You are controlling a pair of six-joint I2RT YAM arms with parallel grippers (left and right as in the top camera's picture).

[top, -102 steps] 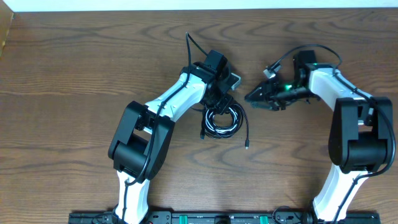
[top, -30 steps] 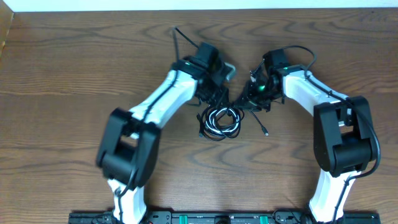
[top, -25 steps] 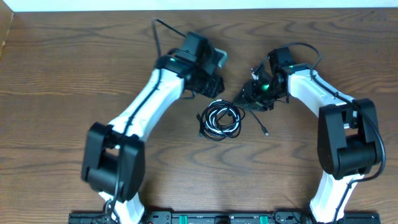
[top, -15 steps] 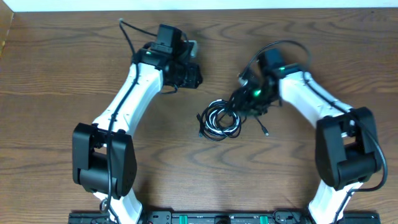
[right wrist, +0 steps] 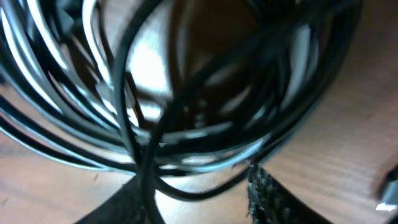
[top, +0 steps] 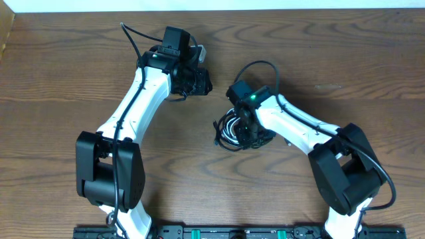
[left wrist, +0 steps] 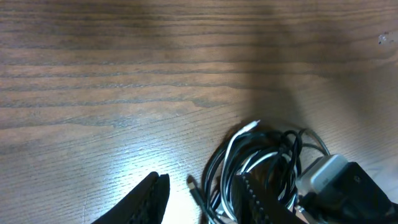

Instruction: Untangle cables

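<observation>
The cables (top: pixel 226 131) lie as one coiled bundle of thin black cords and a white one at the table's middle. My right gripper (top: pixel 252 136) is down on the bundle's right side. In the right wrist view it (right wrist: pixel 193 186) is open, with black and white cords (right wrist: pixel 186 124) looping across the gap and one black cord running over the left finger (right wrist: pixel 124 202). My left gripper (top: pixel 202 83) hangs up and to the left of the bundle, apart from it. In the left wrist view it (left wrist: pixel 202 190) is open and holds nothing, with the bundle (left wrist: pixel 267 158) and a small plug end (left wrist: pixel 196 190) ahead.
Bare brown wooden table (top: pixel 80 86) lies all round the bundle. The arms' own thick black cables (top: pixel 255 70) arch above the wrists. A dark base rail (top: pixel 219 232) runs along the front edge, and a light strip (top: pixel 212 5) borders the far edge.
My left arm has pulled up and to the left, away from the bundle. My right gripper has swung left and down onto the bundle's right side.
</observation>
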